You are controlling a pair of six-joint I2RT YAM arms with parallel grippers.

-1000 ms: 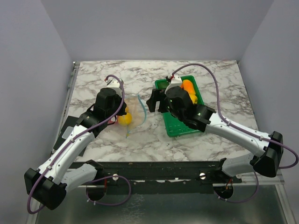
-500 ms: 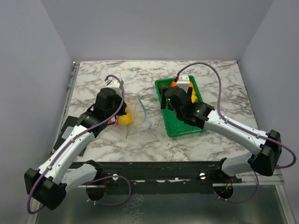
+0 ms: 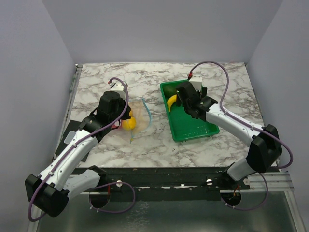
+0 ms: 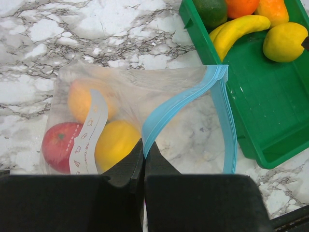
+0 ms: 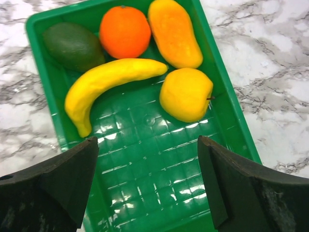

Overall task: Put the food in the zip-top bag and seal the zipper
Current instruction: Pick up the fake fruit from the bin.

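The zip-top bag (image 4: 145,92) lies on the marble with a red piece (image 4: 58,145), an orange (image 4: 79,99) and a lemon (image 4: 116,142) inside. My left gripper (image 4: 144,145) is shut on its light blue zipper (image 4: 183,99), and the mouth gapes toward the tray. My right gripper (image 5: 147,145) hangs open and empty over the green tray (image 5: 145,183). Beyond its fingertips lie a banana (image 5: 108,79), a dark green piece (image 5: 72,46), an orange (image 5: 124,31), a long orange piece (image 5: 175,34) and a yellow fruit (image 5: 186,94).
In the top view the tray (image 3: 190,126) sits right of centre and the bag (image 3: 140,117) just left of it. The right arm reaches across the tray's far half. Grey walls close off the table's far and side edges.
My right gripper has swung from beside the bag's mouth to over the tray's far end. The left arm and the bag have not moved.
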